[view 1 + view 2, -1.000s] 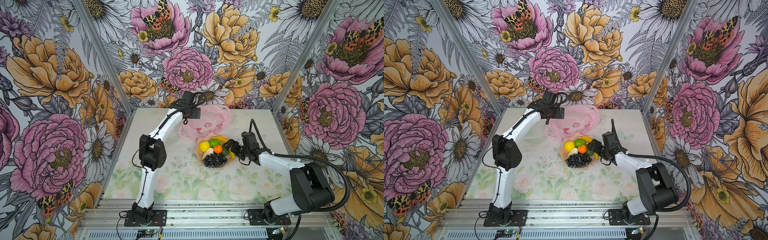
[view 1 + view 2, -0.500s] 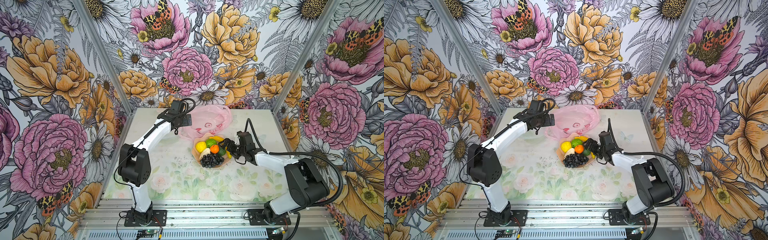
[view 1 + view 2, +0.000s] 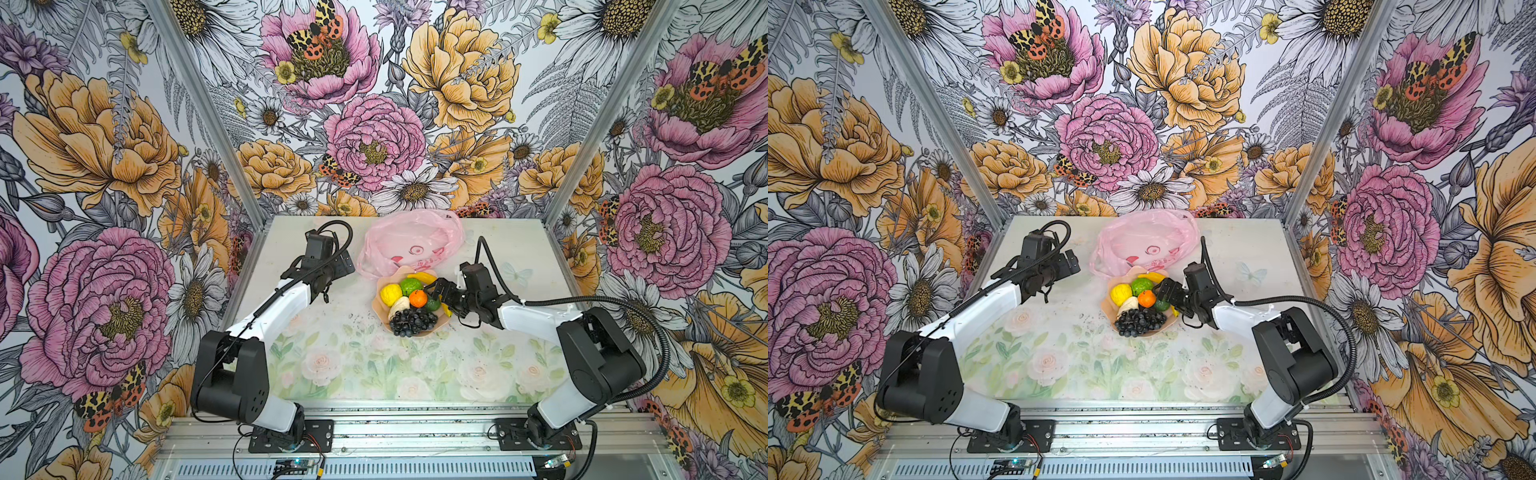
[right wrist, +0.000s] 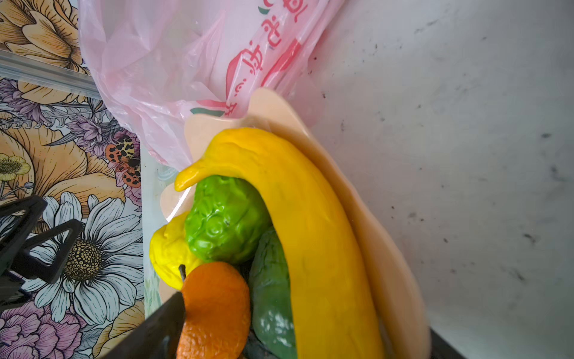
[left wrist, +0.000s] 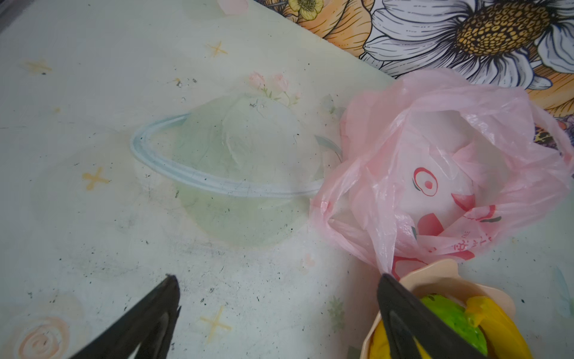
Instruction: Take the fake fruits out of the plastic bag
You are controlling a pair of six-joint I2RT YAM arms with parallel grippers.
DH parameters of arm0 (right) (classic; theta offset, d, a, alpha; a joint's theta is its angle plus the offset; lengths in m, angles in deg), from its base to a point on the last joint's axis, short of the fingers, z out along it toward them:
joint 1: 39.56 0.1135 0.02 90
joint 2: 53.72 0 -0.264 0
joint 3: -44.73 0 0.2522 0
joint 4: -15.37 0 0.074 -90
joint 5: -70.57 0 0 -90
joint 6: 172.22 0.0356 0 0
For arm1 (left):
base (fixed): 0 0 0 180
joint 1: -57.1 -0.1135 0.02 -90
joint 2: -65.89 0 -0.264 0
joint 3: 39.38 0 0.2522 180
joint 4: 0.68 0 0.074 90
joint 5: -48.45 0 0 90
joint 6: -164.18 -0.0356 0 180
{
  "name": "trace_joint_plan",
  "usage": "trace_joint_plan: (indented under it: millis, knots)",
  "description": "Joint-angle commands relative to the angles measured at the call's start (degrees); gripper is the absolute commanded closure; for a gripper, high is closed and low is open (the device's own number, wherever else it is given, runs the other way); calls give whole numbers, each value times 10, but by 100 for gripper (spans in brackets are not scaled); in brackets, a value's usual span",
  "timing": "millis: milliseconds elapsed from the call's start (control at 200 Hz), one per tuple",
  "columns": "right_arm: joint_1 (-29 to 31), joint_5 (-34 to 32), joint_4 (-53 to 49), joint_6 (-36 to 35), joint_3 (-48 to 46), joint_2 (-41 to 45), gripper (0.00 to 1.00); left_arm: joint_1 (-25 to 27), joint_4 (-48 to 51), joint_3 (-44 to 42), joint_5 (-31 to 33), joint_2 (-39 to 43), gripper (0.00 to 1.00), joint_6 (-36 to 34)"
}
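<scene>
Viewing the scene from above, we mark the pink plastic bag [image 3: 409, 243] crumpled at upper centre of the table [image 3: 332, 365], its lower edge touching a peach scalloped dish [image 3: 379, 291]. The fake fruits [image 3: 1146, 299] all sit in that dish: lemon [image 3: 390, 294], lime [image 3: 410, 286], orange [image 3: 417, 298], avocado [image 3: 432, 304], banana [image 3: 422, 277], beige piece [image 3: 398, 306] and grape bunch [image 3: 411, 322]. The left gripper [image 5: 278, 279] hangs left of the bag, jaws wide and empty. The right gripper [image 3: 439, 296] sits at the dish's right edge, jaws wide, gripping nothing we can see.
</scene>
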Motion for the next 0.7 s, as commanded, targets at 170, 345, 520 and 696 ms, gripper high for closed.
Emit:
trace_joint_plan:
  millis: [170,345,520,696]
  knots:
    - [3,-76,-63,-32,20,33,0,3,-90,-87,65,69,1,16]
    - [-18,-95,-87,-49,4,70,1,14,-119,-134,113,118,1,10]
    - [-41,-111,-170,-100,15,162,1,31,-108,-161,205,170,1,-21]
    - [-54,-191,-270,-179,47,280,1,34,-157,-227,300,272,1,-51]
